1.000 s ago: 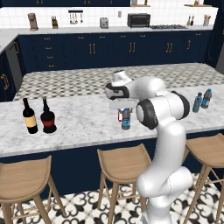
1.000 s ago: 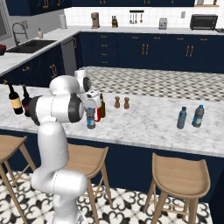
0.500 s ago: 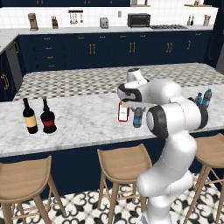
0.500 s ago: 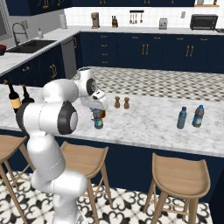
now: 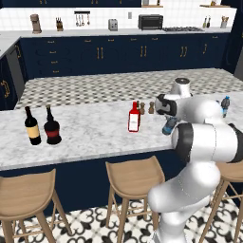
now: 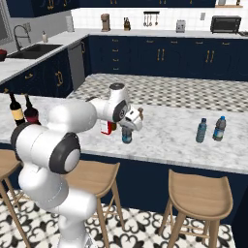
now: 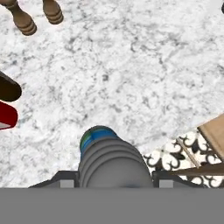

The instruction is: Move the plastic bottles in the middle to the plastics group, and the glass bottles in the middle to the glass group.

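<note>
My gripper [image 6: 129, 127] is shut on the small clear-blue plastic water bottle [image 6: 127, 135], which hangs just over the marble island near its front edge; the same gripper [image 5: 167, 124] and bottle [image 5: 168, 127] sit right of the red bottle [image 5: 134, 117]. From the hand, the bottle's ribbed body [image 7: 111, 159] shows between my fingers. The lower ends of the red bottle [image 7: 6, 116] and a dark brown bottle show at the left. Two different water bottles [image 6: 201, 131] [image 6: 219, 128] stand far right. Two dark wine bottles [image 5: 32, 126] [image 5: 51, 127] stand far left.
Two wooden shakers [image 7: 22, 19] [image 7: 52, 11] stand behind the middle spot. Wooden stools [image 5: 134, 173] [image 6: 198, 186] line the island's front. Bare marble [image 6: 164, 138] stretches between the held bottle and the water bottles. Dark cabinets run along the back wall.
The arm has swung to the right with the water bottle, from left of the red bottle, past it, to its right side. The other bottles have not moved.
</note>
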